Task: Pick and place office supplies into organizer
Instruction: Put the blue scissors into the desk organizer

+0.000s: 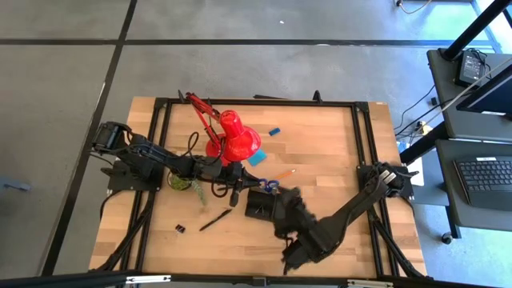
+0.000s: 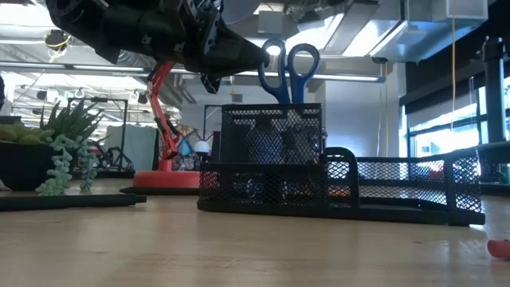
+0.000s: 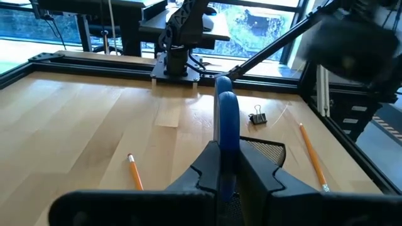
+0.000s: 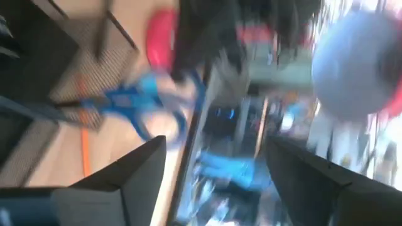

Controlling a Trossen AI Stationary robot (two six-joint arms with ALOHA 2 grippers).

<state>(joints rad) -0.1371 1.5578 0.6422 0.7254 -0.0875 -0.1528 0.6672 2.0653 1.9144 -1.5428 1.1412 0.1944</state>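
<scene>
The blue-handled scissors (image 2: pixel 287 70) stand upright in the tall mesh cup of the black organizer (image 2: pixel 271 159), handles up. My left gripper (image 2: pixel 256 56) reaches in from the table's left and is shut on them (image 3: pixel 226 119). My right gripper (image 4: pixel 213 147) hovers open near the organizer (image 1: pixel 260 204), on its near-right side, with nothing between its fingers. Loose on the table lie orange pencils (image 3: pixel 312 157) (image 3: pixel 135 172), a black pen (image 1: pixel 214 220), binder clips (image 1: pixel 180 230), a light-blue note pad (image 1: pixel 256 158) and a blue eraser (image 1: pixel 274 130). My left gripper pinches a blue handle loop (image 3: pixel 226 143) of the scissors between its two fingers. The fingers (image 3: pixel 204 169) come nearly level from the table's left. The scissors stand upright, blades down inside the organizer's tall cup (image 2: pixel 271 135), handles sticking out above its rim.
A red desk lamp (image 1: pixel 232 140) stands just beyond the left gripper, and a small green plant (image 1: pixel 180 182) sits under the left arm. Black frame rails (image 1: pixel 364 136) edge the table. Bare wood lies at the far right and the near left.
</scene>
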